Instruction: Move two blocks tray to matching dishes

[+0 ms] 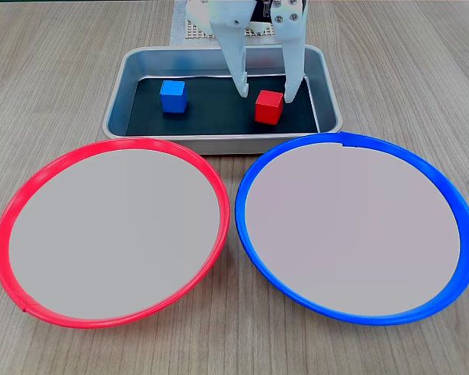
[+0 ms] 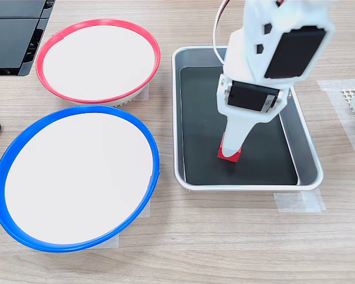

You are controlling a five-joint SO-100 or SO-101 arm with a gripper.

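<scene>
The white gripper (image 1: pixel 266 91) is reaching down into the tray (image 1: pixel 125 84) with its fingers partly open, and the red block (image 1: pixel 269 107) is sitting on the dark floor right between the two fingertips, seemingly just short of both. In a fixed view from the side, the arm is covering most of that red block (image 2: pixel 228 155). The blue block (image 1: pixel 173 96) is lying apart to the left in the tray, while the red-rimmed dish (image 1: pixel 31 176) and blue-rimmed dish (image 1: pixel 445 191) are sitting just in front
</scene>
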